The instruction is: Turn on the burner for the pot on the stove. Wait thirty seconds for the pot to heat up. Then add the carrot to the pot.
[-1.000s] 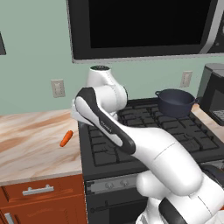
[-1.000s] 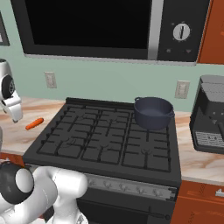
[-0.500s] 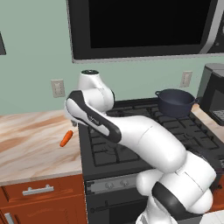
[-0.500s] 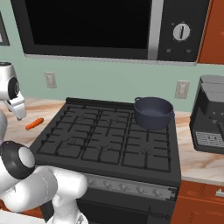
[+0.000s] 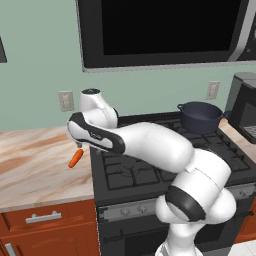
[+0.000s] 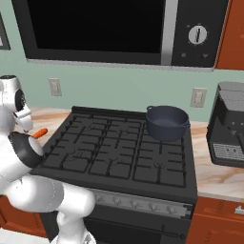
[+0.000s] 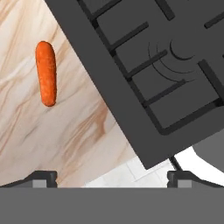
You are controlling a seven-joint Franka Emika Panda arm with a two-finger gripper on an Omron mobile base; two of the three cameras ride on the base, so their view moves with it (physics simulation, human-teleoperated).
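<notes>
While the claw (image 7: pixel 112 175) hangs above the worktop (image 7: pixel 65 131) edge with jaws spread wide and nothing between them, the carrot (image 7: pixel 46 73) lies flat on the marble ahead of its left finger, apart from the stove (image 7: pixel 144 65) beside it. Pot (image 5: pixel 200 116): on the far back burner, well away from the claw.

The arm bends low and leftward over the stove's (image 5: pixel 150 165) left edge; the gripper (image 7: pixel 112 175) faces down, fingers spread wide, holding nothing.
</notes>
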